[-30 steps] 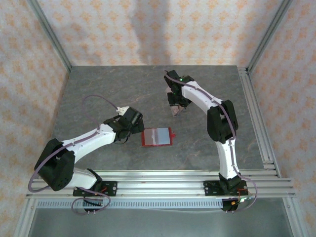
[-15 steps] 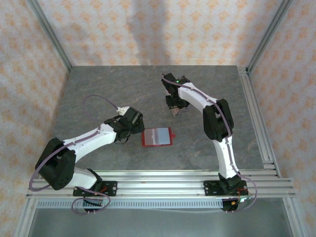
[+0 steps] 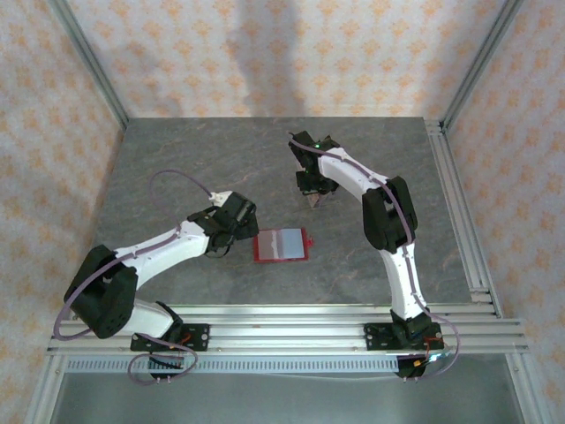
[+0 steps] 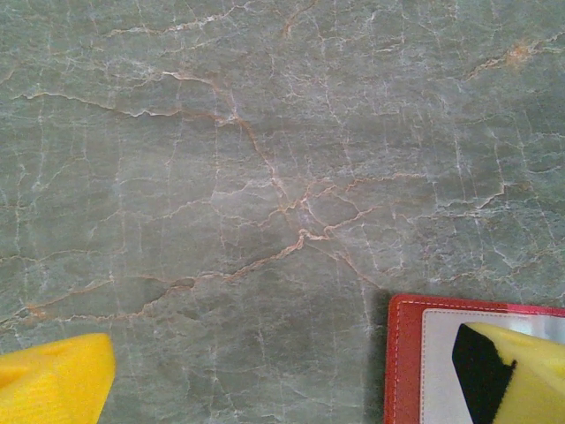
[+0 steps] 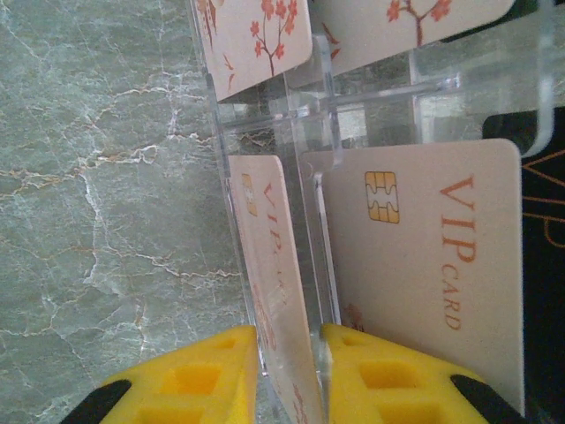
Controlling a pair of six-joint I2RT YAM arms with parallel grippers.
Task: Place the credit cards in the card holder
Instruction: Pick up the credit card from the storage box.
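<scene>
Beyond the open card holder (image 3: 282, 246), the right gripper (image 3: 314, 199) hangs low. At the holder's edge, the left gripper (image 4: 291, 371) gapes, likely to steady it. Right fingers (image 5: 194, 380) flank one credit card (image 5: 269, 291) in a clear rack (image 5: 371, 97); grip unclear.

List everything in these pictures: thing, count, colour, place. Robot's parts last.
table: one, grey-green marble, beneath everything
card holder: one, red with grey inside, lying open at mid-table
clear stand: one, transparent, on the table's far half, holding cards
credit cards: at least four, pale pink, upright in the clear stand
dark card: one, black with orange marks, next to the pale cards
left gripper: one, yellow fingers, open, at the card holder's edge
right gripper: one, yellow fingers, flanking one credit card
</scene>
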